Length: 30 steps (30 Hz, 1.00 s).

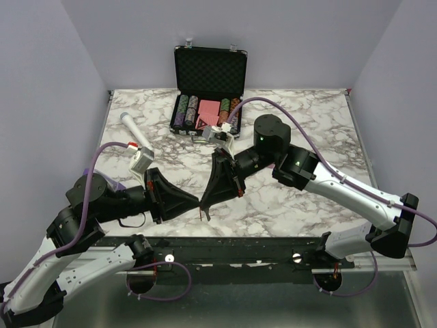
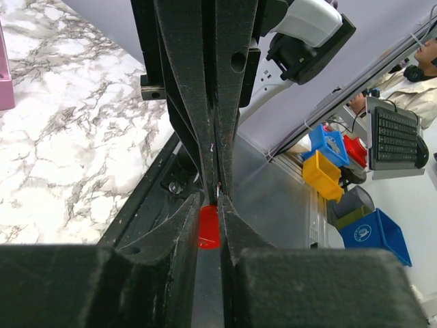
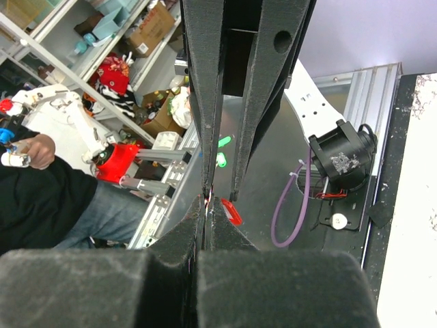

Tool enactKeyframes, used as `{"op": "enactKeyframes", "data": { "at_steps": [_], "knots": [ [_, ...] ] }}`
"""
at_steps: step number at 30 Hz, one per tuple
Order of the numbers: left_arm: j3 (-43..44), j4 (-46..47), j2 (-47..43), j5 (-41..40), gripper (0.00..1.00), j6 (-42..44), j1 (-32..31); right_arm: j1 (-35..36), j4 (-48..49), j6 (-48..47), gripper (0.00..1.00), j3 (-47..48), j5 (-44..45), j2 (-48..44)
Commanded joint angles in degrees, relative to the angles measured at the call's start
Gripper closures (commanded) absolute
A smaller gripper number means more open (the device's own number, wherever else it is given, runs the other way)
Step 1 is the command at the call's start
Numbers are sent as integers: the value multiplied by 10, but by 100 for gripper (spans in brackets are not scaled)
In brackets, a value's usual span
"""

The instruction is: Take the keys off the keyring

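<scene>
Marble table (image 1: pixel 300 123) fills the top view; at lower centre the grippers meet tip to tip. Left gripper (image 1: pixel 196 203) is slightly open at the red keyring (image 2: pixel 209 227). Right gripper (image 3: pixel 206 208) is pinched tight, keys too small to see. Best to pull apart slowly and straight, both grips firm.

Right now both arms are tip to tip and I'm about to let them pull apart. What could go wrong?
The left gripper is slightly open at the keyring, so a tug may slip it out. The right gripper is shut, but what it grips is hidden; it may pull on nothing. Both meet near the table's near edge, so a dropped piece could fall off.
</scene>
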Motion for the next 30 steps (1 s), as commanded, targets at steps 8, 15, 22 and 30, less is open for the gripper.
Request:
{"op": "enactKeyframes", "data": {
  "at_steps": [8, 15, 22, 30],
  "knots": [
    [23, -31, 24, 9, 73, 14, 3, 8, -31, -24, 99, 36, -20, 12],
    [25, -38, 30, 16, 92, 18, 3, 9, -45, -30, 99, 40, -21, 18],
    [24, -37, 28, 14, 100, 20, 3, 10, -48, -29, 99, 38, 7, 16],
    [34, -44, 14, -18, 100, 22, 3, 10, -27, -19, 28, 22, 56, -6]
  ]
}}
